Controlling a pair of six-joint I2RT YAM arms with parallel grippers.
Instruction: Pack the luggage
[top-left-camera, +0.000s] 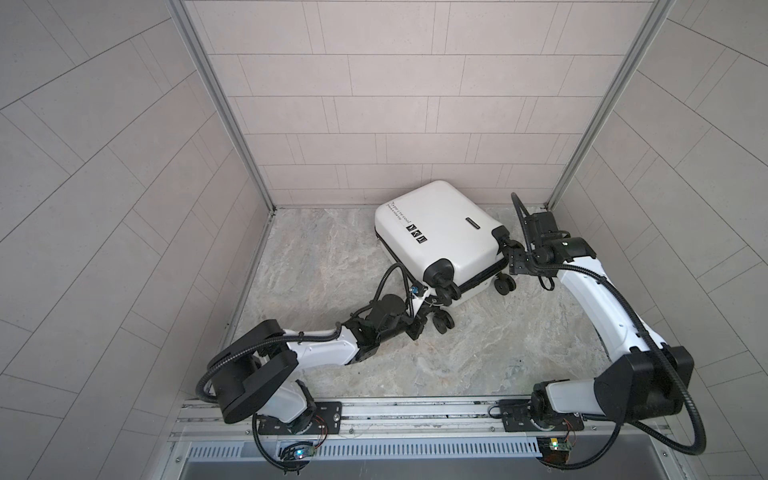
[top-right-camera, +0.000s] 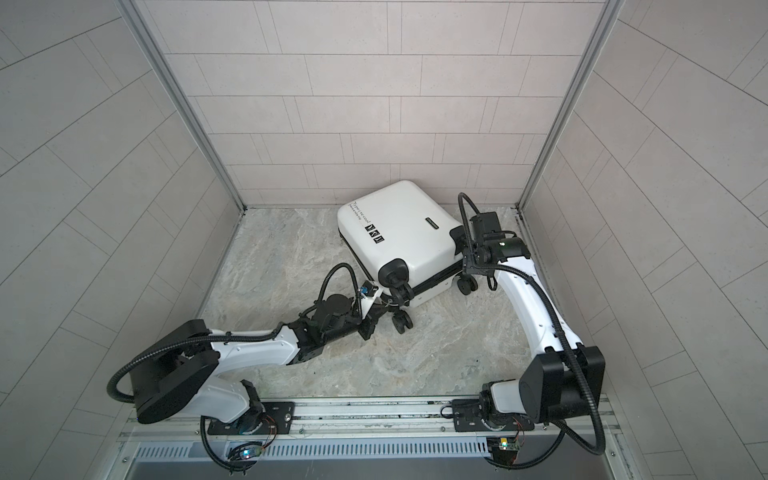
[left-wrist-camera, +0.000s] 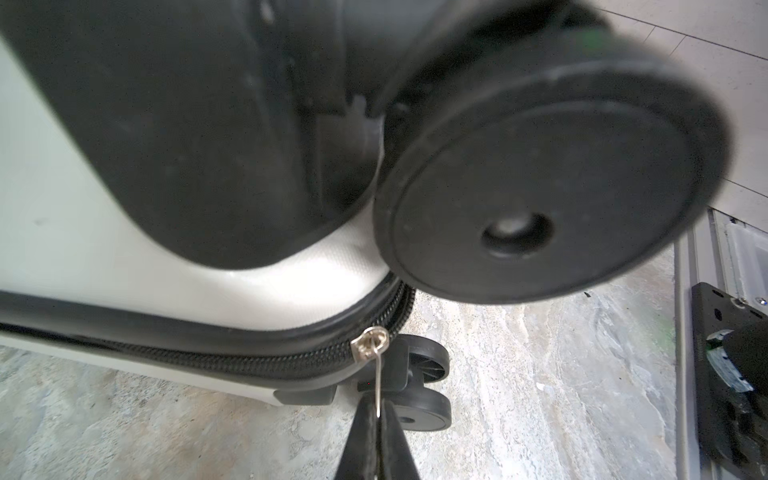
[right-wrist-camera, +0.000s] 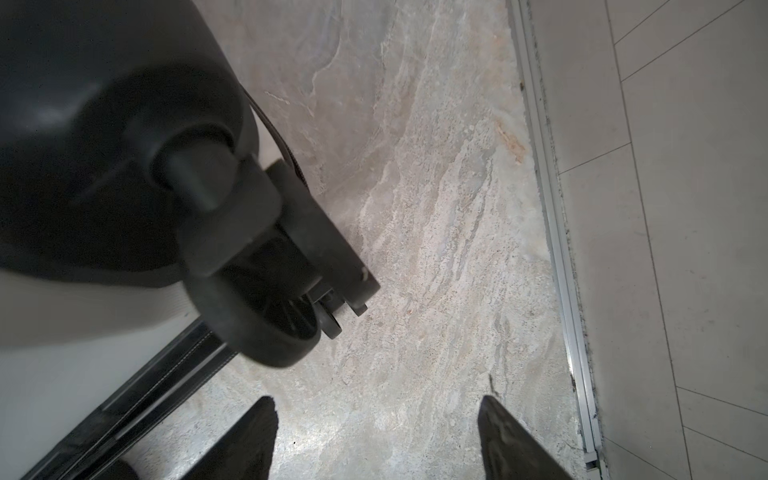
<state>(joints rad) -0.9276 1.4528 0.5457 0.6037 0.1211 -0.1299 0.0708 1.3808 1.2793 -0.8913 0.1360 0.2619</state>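
**Inspector:** Arm positions?

**Assistant:** The left arm (top-left-camera: 316, 345) lies low across the table, its forearm nearly level. The left gripper (left-wrist-camera: 377, 409) is at the near corner of the luggage (top-left-camera: 436, 232), jaws together and clamped on the thin metal zipper pull (left-wrist-camera: 379, 386), just below a corner wheel (left-wrist-camera: 540, 187). The right arm (top-left-camera: 590, 299) arches up and over with its elbow high. The right gripper (right-wrist-camera: 378, 419) is at the wheeled end, jaws well apart with only bare surface between them, and an end wheel (right-wrist-camera: 266, 324) just ahead.

**Inspector:** Location of the case?

**Assistant:** It lies flat with the white shell up, toward the back of the table (top-left-camera: 332, 266) and right of centre, near the rear wall. Its wheels point to the front right.

**Inspector:** Surroundings?

**Assistant:** The top is marbled grey-beige. Pale tiled walls (top-left-camera: 374, 83) close three sides, with aluminium corner posts (top-left-camera: 220, 104). A metal rail (top-left-camera: 415, 409) carries both bases.

**Inspector:** Markings?

**Assistant:** Black script (top-left-camera: 400, 212) on the shell partly reads "Type … cool", and the smaller line beneath is illegible. Beside it are three black square icons (top-left-camera: 416, 233). The lettering on a small black plate (top-left-camera: 472, 223) is too small to read.
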